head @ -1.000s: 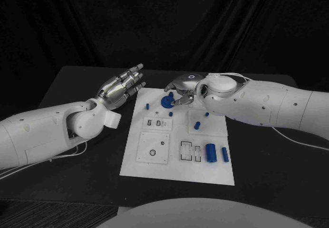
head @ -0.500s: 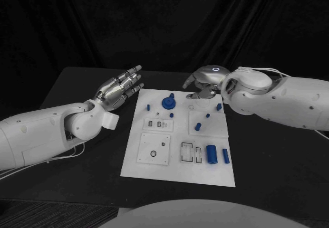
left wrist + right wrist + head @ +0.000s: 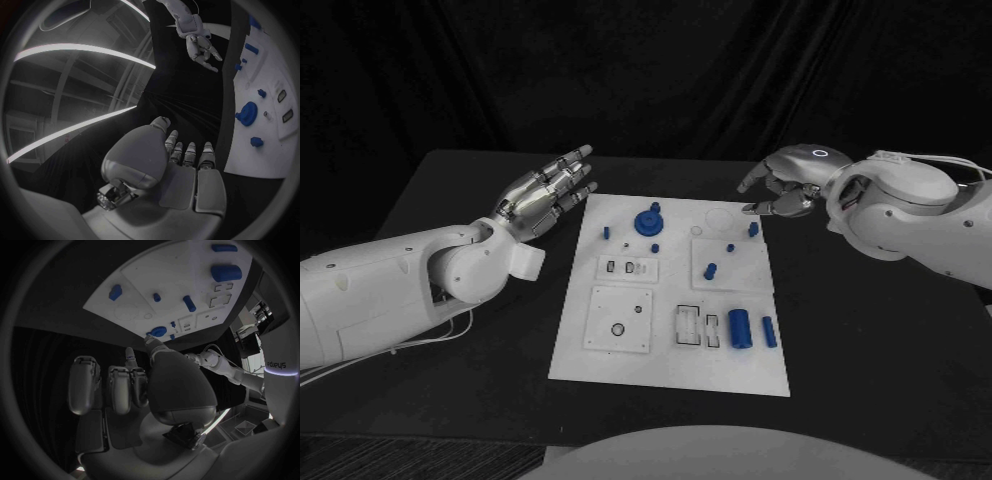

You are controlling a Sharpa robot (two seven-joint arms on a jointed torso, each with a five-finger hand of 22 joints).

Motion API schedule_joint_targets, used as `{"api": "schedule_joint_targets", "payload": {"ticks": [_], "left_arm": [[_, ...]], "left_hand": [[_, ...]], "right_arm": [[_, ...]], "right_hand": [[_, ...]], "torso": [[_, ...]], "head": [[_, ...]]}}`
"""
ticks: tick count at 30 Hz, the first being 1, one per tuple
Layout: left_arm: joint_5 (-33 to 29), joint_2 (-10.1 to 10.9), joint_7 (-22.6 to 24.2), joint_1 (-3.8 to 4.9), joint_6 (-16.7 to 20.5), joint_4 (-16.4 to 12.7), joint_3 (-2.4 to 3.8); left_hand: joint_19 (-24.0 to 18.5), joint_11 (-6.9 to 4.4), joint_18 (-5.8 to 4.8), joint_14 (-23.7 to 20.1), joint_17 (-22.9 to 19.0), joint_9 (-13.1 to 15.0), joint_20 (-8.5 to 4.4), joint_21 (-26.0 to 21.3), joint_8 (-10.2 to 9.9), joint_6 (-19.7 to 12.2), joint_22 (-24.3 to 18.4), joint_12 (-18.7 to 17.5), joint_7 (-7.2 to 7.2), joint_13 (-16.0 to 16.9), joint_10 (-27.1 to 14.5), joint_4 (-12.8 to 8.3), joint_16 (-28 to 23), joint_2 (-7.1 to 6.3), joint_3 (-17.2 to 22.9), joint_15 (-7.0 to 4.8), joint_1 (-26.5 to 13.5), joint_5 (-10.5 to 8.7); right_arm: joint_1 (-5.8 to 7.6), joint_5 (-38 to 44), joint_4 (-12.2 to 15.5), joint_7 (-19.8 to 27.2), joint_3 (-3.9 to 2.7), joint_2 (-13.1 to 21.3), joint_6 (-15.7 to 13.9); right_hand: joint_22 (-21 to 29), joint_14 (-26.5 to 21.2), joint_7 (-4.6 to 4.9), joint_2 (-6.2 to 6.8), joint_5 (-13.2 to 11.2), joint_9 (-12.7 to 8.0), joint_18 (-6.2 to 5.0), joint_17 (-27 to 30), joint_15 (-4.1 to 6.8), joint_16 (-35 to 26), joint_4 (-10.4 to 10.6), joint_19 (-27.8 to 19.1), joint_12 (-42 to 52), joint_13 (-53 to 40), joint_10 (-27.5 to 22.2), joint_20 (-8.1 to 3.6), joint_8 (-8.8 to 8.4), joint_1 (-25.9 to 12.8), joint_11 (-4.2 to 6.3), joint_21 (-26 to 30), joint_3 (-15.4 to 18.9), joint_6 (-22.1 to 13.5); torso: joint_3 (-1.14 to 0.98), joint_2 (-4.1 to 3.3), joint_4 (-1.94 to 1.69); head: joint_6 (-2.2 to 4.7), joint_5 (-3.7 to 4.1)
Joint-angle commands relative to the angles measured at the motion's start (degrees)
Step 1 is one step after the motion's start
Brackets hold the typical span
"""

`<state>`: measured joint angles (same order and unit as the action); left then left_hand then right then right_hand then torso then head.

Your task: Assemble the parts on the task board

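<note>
Head view: task board [image 3: 668, 345] lies mid-table; blue parts sit on it, a round knobbed part [image 3: 649, 221] at its far end, two cylinders [image 3: 754, 329] near right. Left hand [image 3: 545, 193] hovers left of the board's far corner, fingers straight, slightly spread, empty. Right hand [image 3: 788, 186] hangs off the far right corner, fingers curled, holding nothing visible. Left wrist view: fingers [image 3: 190, 154] extended beside the board [image 3: 265, 145]. Right wrist view: fingers [image 3: 119, 390] bent, apart, above the board [image 3: 169, 285].

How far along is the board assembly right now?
Early on. The large round blue part stands at the far end of the task board, which looks placed. Nothing is in hand: the right robot hand hovers off the far right corner holding nothing, and the left robot hand is open beside the board. Two blue cylinders lie loose.
</note>
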<state>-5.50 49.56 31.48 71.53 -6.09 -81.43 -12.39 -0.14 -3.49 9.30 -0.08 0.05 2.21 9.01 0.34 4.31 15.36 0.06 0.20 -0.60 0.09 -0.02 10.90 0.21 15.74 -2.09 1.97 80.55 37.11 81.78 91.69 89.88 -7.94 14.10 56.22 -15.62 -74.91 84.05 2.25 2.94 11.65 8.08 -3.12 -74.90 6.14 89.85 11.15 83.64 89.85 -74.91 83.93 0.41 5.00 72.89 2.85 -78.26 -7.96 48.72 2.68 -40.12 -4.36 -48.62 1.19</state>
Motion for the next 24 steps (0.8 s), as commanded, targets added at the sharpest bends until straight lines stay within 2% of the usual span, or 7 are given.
{"api": "schedule_joint_targets", "payload": {"ticks": [1, 6, 10, 17, 19, 21, 24], "left_arm": [[-0.1, 0.0, 1.2, -0.19, -0.1, -0.2, 0.05], [-0.1, 0.3, 1.2, -0.32, -0.1, -0.2, 0.05], [-0.1, 0.3, 1.2, -0.43, -0.1, -0.3, 0.05], [-0.1, 0.5, 1.2, -0.59, -0.2, -0.4, 0.05], [-0.1, 0.5, 1.3, -0.63, -0.2, -0.4, 0.05], [-0.1, 0.5, 1.3, -0.66, -0.2, -0.4, 0.05], [-0.1, 0.5, 1.3, -0.7, -0.2, -0.4, 0.05]], "left_hand": [[0.1, 0.52, 0.96, 0.1, 0.0, 0.1, 0.42, -0.3, 0.4, 0.1, -0.1, -0.2, 0.35, -0.1, 0.0, -0.1, -0.2, -0.03, 0.4, 0.32, -0.1, 0.34], [0.1, 0.6, 0.95, 0.1, 0.0, 0.1, 0.48, -0.3, 0.4, 0.2, -0.1, -0.2, 0.43, -0.1, 0.0, -0.2, -0.2, -0.06, 0.5, 0.43, -0.1, 0.33], [0.1, 0.6, 0.95, 0.1, 0.0, 0.1, 0.48, -0.3, 0.4, 0.2, -0.1, -0.2, 0.43, -0.1, 0.0, -0.2, -0.2, -0.06, 0.5, 0.43, -0.1, 0.33], [0.1, 0.65, 0.95, 0.1, 0.0, 0.1, 0.53, -0.3, 0.5, 0.3, -0.1, -0.2, 0.47, -0.1, 0.0, -0.3, -0.2, -0.1, 0.7, 0.5, -0.2, 0.34], [0.1, 0.65, 0.95, 0.1, 0.0, 0.1, 0.53, -0.3, 0.5, 0.3, -0.1, -0.2, 0.47, -0.1, 0.0, -0.3, -0.2, -0.1, 0.7, 0.5, -0.2, 0.34], [0.1, 0.65, 0.95, 0.1, 0.0, 0.1, 0.53, -0.3, 0.5, 0.3, -0.1, -0.2, 0.47, -0.1, 0.0, -0.3, -0.2, -0.1, 0.7, 0.5, -0.2, 0.34], [0.1, 0.65, 0.95, 0.1, 0.0, 0.1, 0.53, -0.3, 0.5, 0.3, -0.1, -0.2, 0.47, -0.1, 0.0, -0.3, -0.2, -0.1, 0.7, 0.5, -0.2, 0.34]], "right_arm": [[-0.97, 0.2, 0.6, -2.1, 0.04, 1.1, -0.8], [-2.44, 0.2, 0.0, -2.3, 0.06, 2.2, -1.3], [-3.39, 0.2, -1.0, -2.5, 0.06, 2.4, -1.4], [-4.69, 0.2, -3.3, -2.3, 0.07, 1.4, -1.5], [-5.02, 0.2, -4.0, -2.2, 0.07, 1.1, -1.6], [-5.25, 0.2, -4.5, -2.1, 0.07, 0.8, -1.7], [-5.49, 0.2, -5.2, -1.9, 0.07, 0.2, -1.8]], "right_hand": [[-11.6, 6.0, 0.0, 0.15, -0.5, 0.1, 0.55, -15.1, -0.19, 0.2, 0.1, 1.1, 0.1, -15.1, 6.1, 0.22, 0.13, 0.0, -0.42, -0.5, 0.4, 0.2], [-11.6, 6.0, -0.02, 0.3, -1.0, 0.0, 0.54, -15.1, -0.16, 0.2, 0.3, 1.1, 0.1, -15.1, 6.1, 0.21, -0.16, -0.1, -0.41, -0.5, 0.6, 0.0], [-11.6, 5.9, -0.02, 0.41, -1.3, 0.0, 0.52, -15.1, -0.15, 0.1, 0.4, 1.1, 0.1, -15.1, 6.1, 0.21, -0.42, 0.0, -0.4, -0.3, 0.8, -0.3], [-11.6, 5.9, -0.01, 0.71, -2.7, -0.1, 0.47, -14.9, -0.1, 0.0, 0.6, 1.0, 0.1, -15.1, 6.1, 0.18, -0.79, 0.2, -0.43, -0.1, 1.2, -0.7], [-11.6, 5.9, 0.01, 0.72, -2.8, -0.1, 0.46, -14.9, -0.1, 0.0, 0.6, 1.0, 0.1, -15.1, 6.1, 0.17, -0.8, 0.2, -0.43, 0.0, 1.3, -0.7], [-11.5, 5.9, 0.03, 0.73, -2.9, -0.1, 0.44, -14.9, -0.1, -0.1, 0.6, 0.9, 0.1, -15.1, 6.1, 0.17, -0.79, 0.3, -0.44, 0.0, 1.3, -0.7], [-11.5, 5.9, 0.05, 0.78, -3.0, 0.0, 0.43, -14.7, -0.08, -0.2, 0.5, 0.9, 0.1, -15.1, 6.1, 0.16, -0.77, 0.5, -0.47, 0.1, 1.3, -0.6]], "torso": [[0.18, 0.21, 0.26], [0.27, 0.35, 0.61], [0.3, 0.42, 1.19], [0.15, 0.28, 1.38], [0.16, 0.25, 1.58], [0.24, 0.3, 1.58], [0.22, 0.3, 1.54]], "head": [[-0.29, -0.1], [-0.74, -0.32], [-0.84, -1.0], [-0.81, -1.0], [-0.78, -1.23], [-0.81, -1.31], [-0.85, -1.31]]}}
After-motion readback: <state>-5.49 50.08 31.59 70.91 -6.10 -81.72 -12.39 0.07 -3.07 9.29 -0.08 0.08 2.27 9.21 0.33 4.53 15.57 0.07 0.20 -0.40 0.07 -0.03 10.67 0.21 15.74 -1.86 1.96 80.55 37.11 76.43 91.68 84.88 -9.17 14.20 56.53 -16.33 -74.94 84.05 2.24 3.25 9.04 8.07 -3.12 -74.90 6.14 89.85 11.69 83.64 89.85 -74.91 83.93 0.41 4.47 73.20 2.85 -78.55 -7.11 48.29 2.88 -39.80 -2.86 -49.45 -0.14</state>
